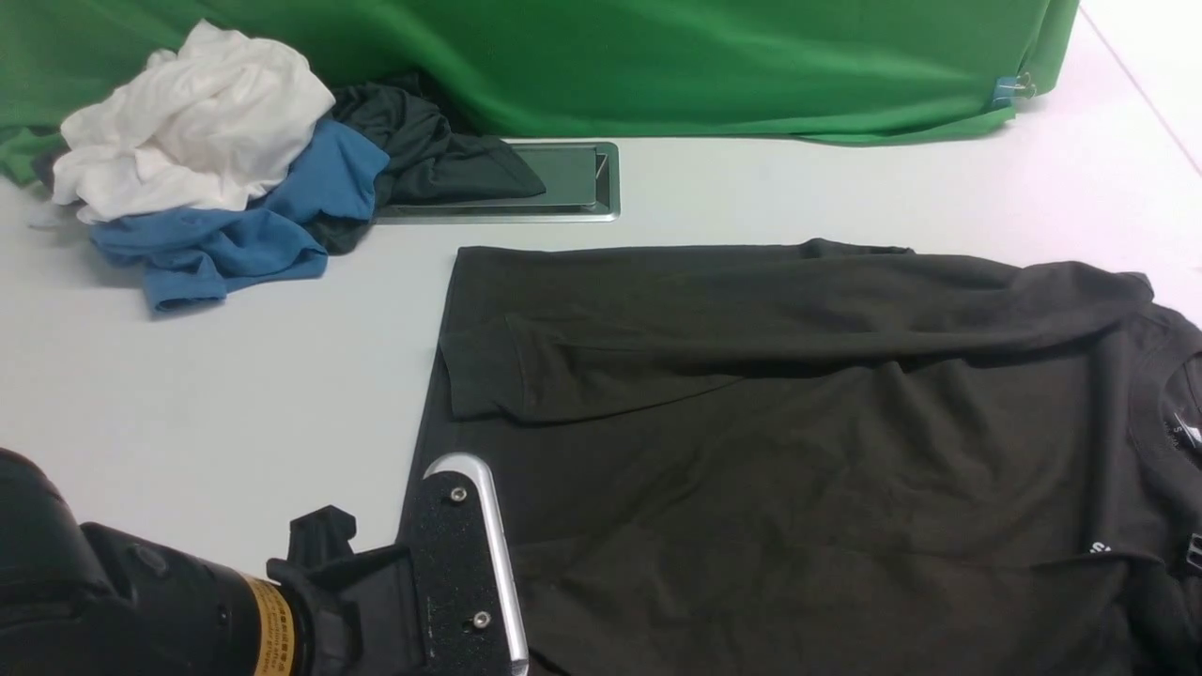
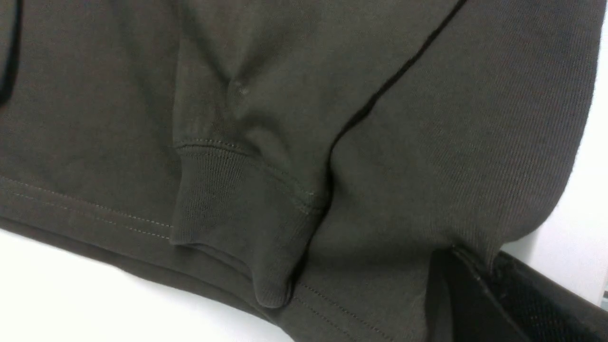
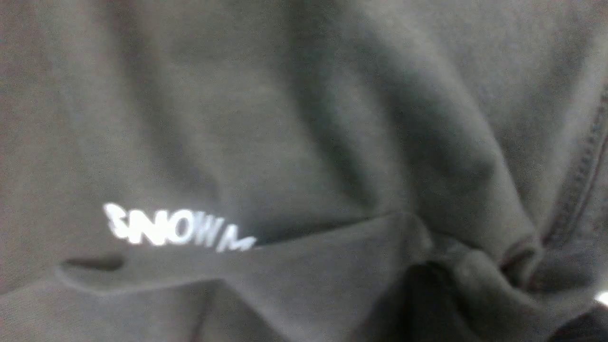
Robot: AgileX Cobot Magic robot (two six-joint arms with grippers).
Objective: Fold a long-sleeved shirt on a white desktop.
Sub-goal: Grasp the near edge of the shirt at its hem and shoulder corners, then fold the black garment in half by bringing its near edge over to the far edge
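Pinching the shirt [image 1: 798,422], spread on the worktop [image 1: 235,394], at its near hem with closed left fingers [image 1: 465,563], cannot read the right fingers [image 3: 584,330], and risks dragging the folded sleeve [image 1: 751,319] askew if pulled unevenly.

The left arm [image 1: 56,591] is a bulky, rounded, matte black housing, ringed near its wrist by a yellow-orange label band [image 1: 272,637] printed with small dark lettering. Past the band sits an angular black bracket [image 1: 324,549]. The left tool [image 1: 449,477] shows a flat, grainy black plate edged by a rounded silver metal strip [image 1: 500,563] and fixed with two small silver screws [image 1: 458,494]. Its black finger [image 2: 532,304] has a finely dotted texture.
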